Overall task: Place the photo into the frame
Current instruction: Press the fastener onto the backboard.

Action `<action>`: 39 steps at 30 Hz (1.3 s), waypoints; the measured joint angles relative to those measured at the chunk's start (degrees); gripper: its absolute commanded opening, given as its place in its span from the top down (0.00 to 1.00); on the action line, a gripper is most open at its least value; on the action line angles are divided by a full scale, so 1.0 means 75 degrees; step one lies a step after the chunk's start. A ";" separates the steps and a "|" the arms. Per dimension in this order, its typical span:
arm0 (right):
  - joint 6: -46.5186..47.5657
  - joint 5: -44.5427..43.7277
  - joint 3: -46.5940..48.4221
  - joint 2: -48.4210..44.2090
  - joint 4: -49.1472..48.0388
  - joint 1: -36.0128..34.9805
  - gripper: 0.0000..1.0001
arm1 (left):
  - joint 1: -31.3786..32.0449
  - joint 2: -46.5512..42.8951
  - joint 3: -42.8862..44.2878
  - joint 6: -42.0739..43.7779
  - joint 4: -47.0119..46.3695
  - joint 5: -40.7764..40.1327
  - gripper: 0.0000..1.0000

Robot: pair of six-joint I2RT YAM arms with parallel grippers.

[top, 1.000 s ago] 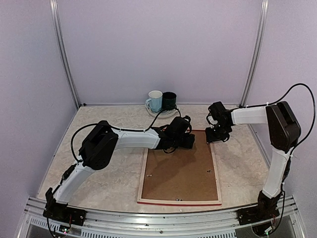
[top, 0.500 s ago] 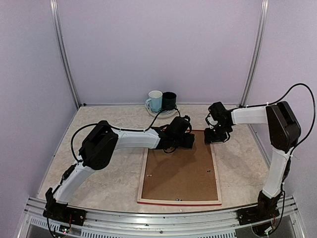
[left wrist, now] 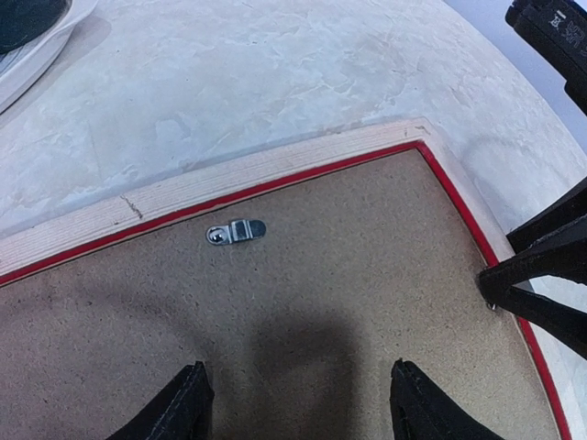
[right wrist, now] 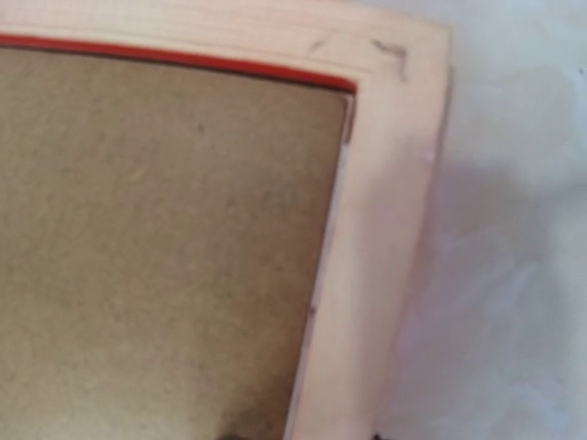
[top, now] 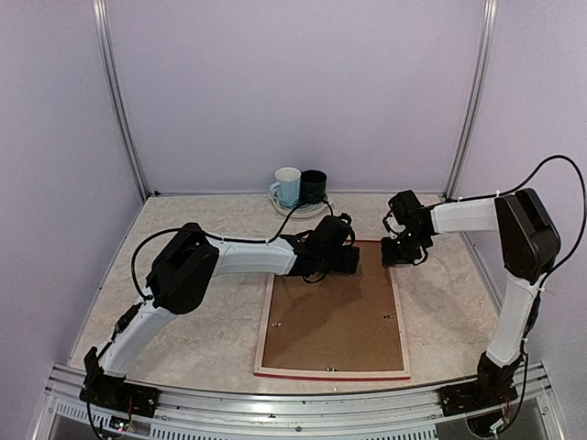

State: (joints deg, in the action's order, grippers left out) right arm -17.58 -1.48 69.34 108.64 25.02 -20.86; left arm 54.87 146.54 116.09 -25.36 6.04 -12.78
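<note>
Well, the large thin red-and-pale-wood frame (top: 330,373) lies face down on the marble table (top: 202,321), with a brown backing board (top: 332,321) inside. The left wrist view shows a small metal clip (left wrist: 237,231) and the left gripper (left wrist: 298,390) spread empty over the board. The right gripper (top: 404,252) sits at the far-right corner, and I cannot tell how its jaws stand.
</note>
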 measured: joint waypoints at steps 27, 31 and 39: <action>0.1032 0.1183 0.1562 0.1192 0.0085 -0.0440 0.64 | -0.0315 -0.1276 -0.1985 -0.0624 -0.0102 -0.0612 0.32; 0.1072 0.1198 0.1746 0.1297 0.0102 -0.0527 0.50 | -0.0326 -0.1306 -0.2002 -0.0571 -0.0055 -0.0574 0.32; 0.0624 0.0868 0.2113 0.1303 0.0210 -0.0568 0.45 | -0.0326 -0.1107 -0.1539 -0.0332 -0.0227 -0.0213 0.33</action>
State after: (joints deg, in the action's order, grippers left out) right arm -12.91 5.04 85.19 118.41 26.59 -25.12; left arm 52.42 138.23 104.55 -27.86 4.34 -14.37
